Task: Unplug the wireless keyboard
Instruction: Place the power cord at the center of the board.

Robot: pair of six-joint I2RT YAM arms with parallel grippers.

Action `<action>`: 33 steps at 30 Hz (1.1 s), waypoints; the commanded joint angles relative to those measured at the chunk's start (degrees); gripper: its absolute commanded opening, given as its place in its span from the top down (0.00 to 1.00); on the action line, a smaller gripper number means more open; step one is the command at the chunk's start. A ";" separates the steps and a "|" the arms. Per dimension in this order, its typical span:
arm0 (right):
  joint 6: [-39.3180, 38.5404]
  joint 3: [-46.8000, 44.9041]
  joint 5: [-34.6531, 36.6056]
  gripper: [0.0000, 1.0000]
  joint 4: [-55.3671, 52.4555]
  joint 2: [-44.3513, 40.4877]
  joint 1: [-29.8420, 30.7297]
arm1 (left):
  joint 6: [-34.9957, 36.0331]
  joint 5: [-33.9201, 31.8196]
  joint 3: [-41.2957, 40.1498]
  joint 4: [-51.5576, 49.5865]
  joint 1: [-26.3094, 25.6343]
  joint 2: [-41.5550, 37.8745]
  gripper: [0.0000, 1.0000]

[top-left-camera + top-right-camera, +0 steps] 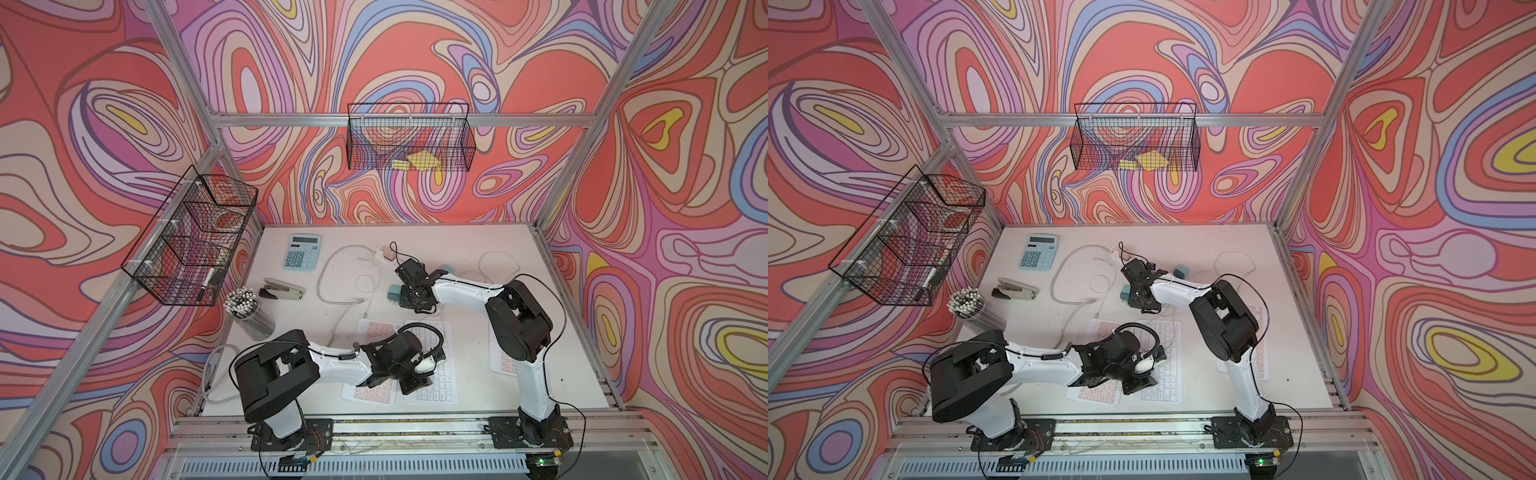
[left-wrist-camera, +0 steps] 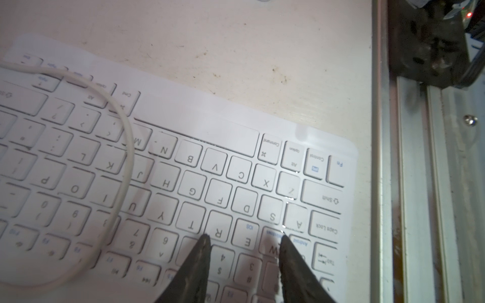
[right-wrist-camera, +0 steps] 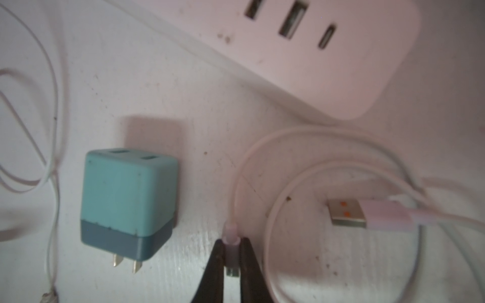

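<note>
A white keyboard (image 2: 199, 147) lies near the table's front in both top views (image 1: 436, 374). My left gripper (image 2: 244, 237) stands open just over its R and W keys, with nothing between the fingers. A thin white cable (image 2: 128, 147) loops across the keyboard's other half. Farther back, my right gripper (image 3: 231, 251) is shut on the small plug (image 3: 231, 236) of a pale pink cable (image 3: 237, 181), whose metal tip is free in the air over the table. It sits beside a teal charger block (image 3: 128, 199) (image 1: 392, 293). The cable's USB plug (image 3: 349, 212) lies loose near the pink power strip (image 3: 328, 60).
A pink-keyed keyboard (image 1: 370, 361) lies left of the white one, and another (image 1: 505, 361) is partly under the right arm. Calculator (image 1: 302, 252), stapler (image 1: 282, 289) and pen cup (image 1: 249, 311) sit at the left. Wire baskets (image 1: 191, 237) (image 1: 409, 139) hang on the walls. A metal rail (image 2: 409, 183) borders the front.
</note>
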 commanded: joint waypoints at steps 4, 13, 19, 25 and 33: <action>-4.98 -5.25 -1.37 0.77 0.02 -4.44 -0.14 | -0.86 -3.35 3.18 -6.66 -0.27 -1.05 0.53; -8.65 -7.76 -3.45 0.66 2.37 -11.27 -0.20 | -2.28 -3.44 8.06 -11.13 -0.09 -4.34 0.50; -10.80 -9.88 -3.85 0.62 3.53 -14.42 -1.82 | -3.83 -3.73 10.12 -13.77 0.99 -7.02 0.50; -12.99 -12.33 -6.14 0.62 4.59 -17.75 -5.56 | -7.02 -3.97 9.70 -15.58 5.71 -11.14 0.49; -19.03 -12.39 -6.14 0.59 4.86 -20.19 -7.54 | -10.70 -6.98 6.71 -13.23 13.16 -14.03 0.50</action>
